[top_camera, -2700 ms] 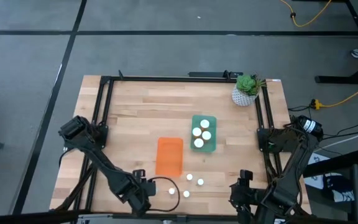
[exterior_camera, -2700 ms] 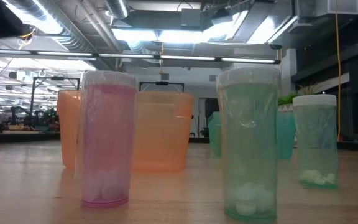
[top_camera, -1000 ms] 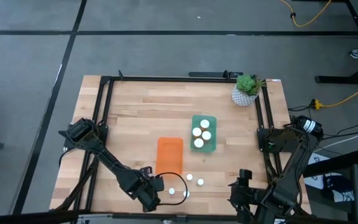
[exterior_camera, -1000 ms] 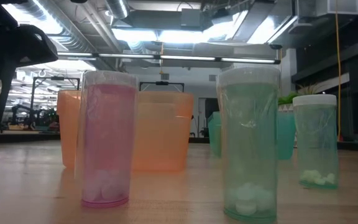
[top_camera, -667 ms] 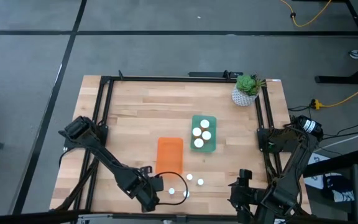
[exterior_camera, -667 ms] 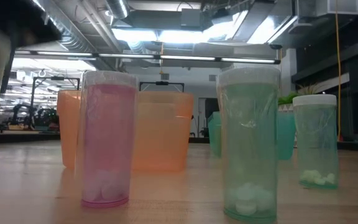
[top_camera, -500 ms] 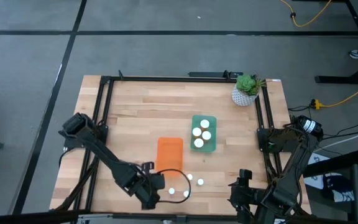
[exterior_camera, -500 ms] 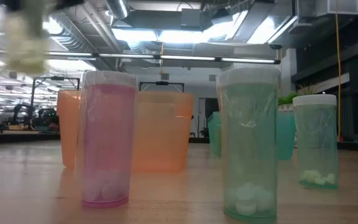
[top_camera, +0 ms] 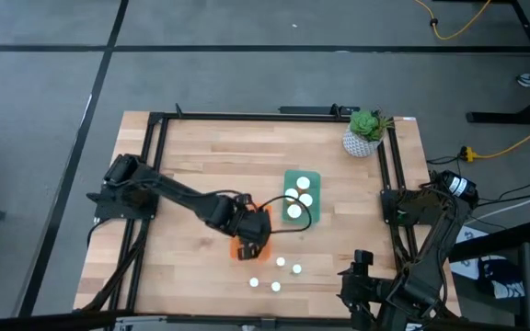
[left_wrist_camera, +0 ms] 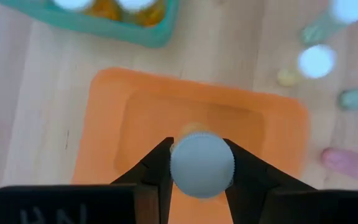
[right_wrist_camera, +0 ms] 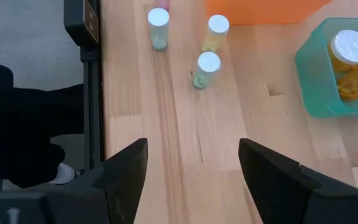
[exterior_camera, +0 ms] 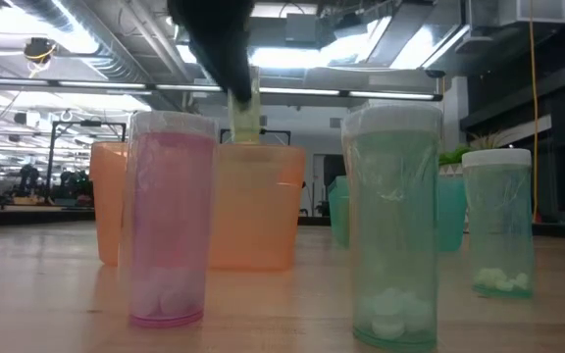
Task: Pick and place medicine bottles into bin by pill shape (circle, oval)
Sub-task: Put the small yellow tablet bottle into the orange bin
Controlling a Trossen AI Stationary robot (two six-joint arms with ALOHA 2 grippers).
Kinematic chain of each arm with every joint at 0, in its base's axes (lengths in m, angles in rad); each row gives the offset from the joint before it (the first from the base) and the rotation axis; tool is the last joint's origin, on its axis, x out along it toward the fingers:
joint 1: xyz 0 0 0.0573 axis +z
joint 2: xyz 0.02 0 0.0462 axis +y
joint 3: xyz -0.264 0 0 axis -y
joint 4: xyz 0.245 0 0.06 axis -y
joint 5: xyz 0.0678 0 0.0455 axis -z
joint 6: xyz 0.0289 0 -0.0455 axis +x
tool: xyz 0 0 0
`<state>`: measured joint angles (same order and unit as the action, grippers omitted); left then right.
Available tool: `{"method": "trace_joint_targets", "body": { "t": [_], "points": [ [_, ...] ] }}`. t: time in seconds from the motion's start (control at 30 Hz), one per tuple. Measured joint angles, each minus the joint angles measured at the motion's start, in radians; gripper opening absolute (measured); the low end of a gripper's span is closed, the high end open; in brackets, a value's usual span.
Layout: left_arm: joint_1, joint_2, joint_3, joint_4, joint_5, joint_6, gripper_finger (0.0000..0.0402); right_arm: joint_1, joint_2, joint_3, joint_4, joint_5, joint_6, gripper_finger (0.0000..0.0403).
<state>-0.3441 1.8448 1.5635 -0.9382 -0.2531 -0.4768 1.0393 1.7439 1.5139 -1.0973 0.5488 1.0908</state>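
Observation:
My left gripper [top_camera: 245, 232] hangs over the orange bin [top_camera: 258, 219] and is shut on a small yellowish medicine bottle with a white cap [left_wrist_camera: 202, 165]. The low view shows that bottle [exterior_camera: 245, 108] above the bin [exterior_camera: 258, 211]. Several small white-topped bottles [top_camera: 281, 262] stand upright on the table near its near edge; the low view shows a pink one [exterior_camera: 170, 226] and two green ones [exterior_camera: 392, 226]. Four larger bottles [top_camera: 294, 195] stand in the green bin [top_camera: 315, 176]. My right gripper [right_wrist_camera: 194, 174] is open and empty at the near right. My left gripper pinches the bottle between its two fingers, one on each side of the white cap [left_wrist_camera: 175, 167]. The fingers [left_wrist_camera: 157, 165] come from above, pointing down. The bottle hangs roughly upright below them, lifted clear, above the orange bin's inside [left_wrist_camera: 142, 118].
A white pot with a green plant [top_camera: 363, 136] stands at the far right corner. A black frame [top_camera: 247, 114] runs round the table's edges. Bare wood lies left of the orange bin and along the far side.
My left gripper has lifted the yellowish bottle off the table near the near edge. It has carried the bottle up and toward the far edge, and now stands over the orange bin. The other bottles have stayed in place.

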Motion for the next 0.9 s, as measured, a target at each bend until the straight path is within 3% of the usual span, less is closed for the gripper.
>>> {"method": "trace_joint_targets", "body": {
  "t": [0.3, 0.9],
  "points": [
    [0.077, 0.000, -0.127, 0.159, 0.056, 0.121, 0.0104, 0.000, 0.000, 0.000, 0.000, 0.000, 0.000, 0.0255],
    [0.157, 0.001, -0.308, 0.337, 0.091, 0.123, 0.0104, 0.000, 0.000, 0.000, 0.000, 0.000, 0.004, 0.0255]
  ]
}}
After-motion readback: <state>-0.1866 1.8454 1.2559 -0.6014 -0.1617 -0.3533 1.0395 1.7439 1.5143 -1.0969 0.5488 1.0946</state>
